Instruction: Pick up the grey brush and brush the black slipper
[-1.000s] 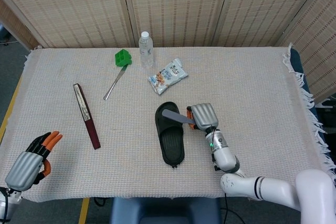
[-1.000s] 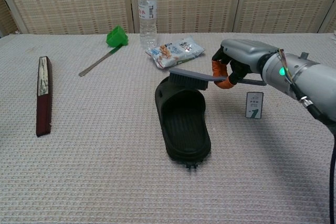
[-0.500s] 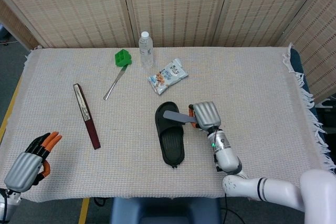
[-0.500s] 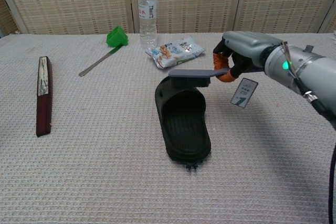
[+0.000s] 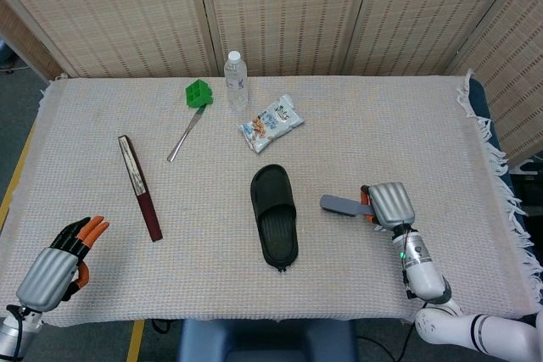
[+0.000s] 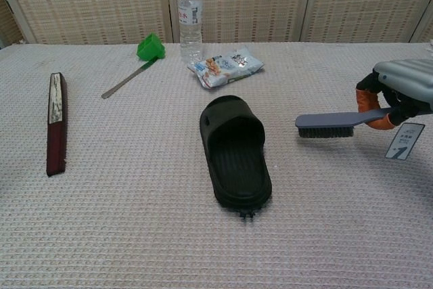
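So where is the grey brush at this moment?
The grey brush is held in the right hand, off to the right of the black slipper and clear of it, above the table cloth in both views.

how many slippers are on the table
1. A single black slipper lies near the middle of the table, left of the grey brush held by the right hand. No second slipper shows in either view.

Staged lab tabletop: cloth-covered table [image 5: 407, 125] before woven folding screens [image 5: 280, 6].
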Available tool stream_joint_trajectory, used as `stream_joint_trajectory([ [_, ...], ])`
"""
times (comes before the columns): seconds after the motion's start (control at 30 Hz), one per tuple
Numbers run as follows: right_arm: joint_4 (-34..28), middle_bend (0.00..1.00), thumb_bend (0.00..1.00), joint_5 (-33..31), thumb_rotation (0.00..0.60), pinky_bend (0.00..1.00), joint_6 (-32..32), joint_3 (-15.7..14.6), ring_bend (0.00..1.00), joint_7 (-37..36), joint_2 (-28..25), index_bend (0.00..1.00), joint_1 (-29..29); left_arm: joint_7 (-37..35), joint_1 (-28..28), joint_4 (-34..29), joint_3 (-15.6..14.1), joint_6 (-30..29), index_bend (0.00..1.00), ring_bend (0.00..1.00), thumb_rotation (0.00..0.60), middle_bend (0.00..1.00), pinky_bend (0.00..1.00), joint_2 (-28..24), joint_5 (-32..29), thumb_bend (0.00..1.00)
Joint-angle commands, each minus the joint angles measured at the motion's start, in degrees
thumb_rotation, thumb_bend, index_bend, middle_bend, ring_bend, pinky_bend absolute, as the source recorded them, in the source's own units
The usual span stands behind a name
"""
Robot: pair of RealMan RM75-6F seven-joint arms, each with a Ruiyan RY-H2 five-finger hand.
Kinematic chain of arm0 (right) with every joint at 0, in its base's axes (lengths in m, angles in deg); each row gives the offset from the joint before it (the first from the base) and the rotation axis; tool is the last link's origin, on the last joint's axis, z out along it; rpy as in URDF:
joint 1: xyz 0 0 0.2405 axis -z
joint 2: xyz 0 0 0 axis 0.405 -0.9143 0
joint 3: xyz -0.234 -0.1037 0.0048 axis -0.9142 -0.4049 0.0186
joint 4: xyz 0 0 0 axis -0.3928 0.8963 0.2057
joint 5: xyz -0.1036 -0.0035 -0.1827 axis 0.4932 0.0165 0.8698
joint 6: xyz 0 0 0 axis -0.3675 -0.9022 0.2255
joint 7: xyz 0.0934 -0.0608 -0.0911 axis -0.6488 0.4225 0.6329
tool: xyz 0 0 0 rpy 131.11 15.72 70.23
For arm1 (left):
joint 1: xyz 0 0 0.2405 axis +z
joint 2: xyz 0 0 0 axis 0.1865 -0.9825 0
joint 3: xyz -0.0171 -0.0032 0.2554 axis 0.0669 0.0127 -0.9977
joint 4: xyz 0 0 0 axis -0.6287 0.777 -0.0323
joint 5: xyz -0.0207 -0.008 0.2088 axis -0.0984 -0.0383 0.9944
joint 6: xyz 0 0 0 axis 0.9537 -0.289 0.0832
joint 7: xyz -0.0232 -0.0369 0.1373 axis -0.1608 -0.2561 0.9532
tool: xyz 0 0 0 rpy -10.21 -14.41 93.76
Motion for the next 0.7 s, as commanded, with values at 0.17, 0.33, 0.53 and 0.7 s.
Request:
stream_joint_trajectory([
  [0.17,6.44,0.65,0.81,2.01,0.600,0.96,2.38,-2.15,0.71,-2.22,3.27,0.70,2.04,0.19,-0.22,-0.09,0.05,0.58,0.00,0.00,0.600,0.00,0.11,0.09,-0.31,1.00],
  [0.33,8.84,0.38,0.57,6.44,0.600,0.80,3.74,-3.94,0.52,-4.72,2.65,0.24,2.76,0.07,-0.50,0.09,0.12,1.30,0.00,0.00,0.600,0.00,0.11,0.16,-0.82,1.00],
  [0.53,5.11,0.04,0.22,6.31,0.600,0.45,5.33,-4.23,0.14,-0.58,-1.87,0.00,2.96,0.00,-0.60,0.20,0.01,1.50,0.00,0.00,0.600,0.00,0.11,0.25,-0.79,1.00],
  [0.7,-0.54,0.00,0.16,4.68,0.600,0.35,4.17,-3.48,0.03,4.78,-6.67,0.00,3.43,0.37,-0.57,-0.30,-0.18,1.56,0.00,0.00,0.600,0.00,0.12,0.09,-0.67,1.00],
])
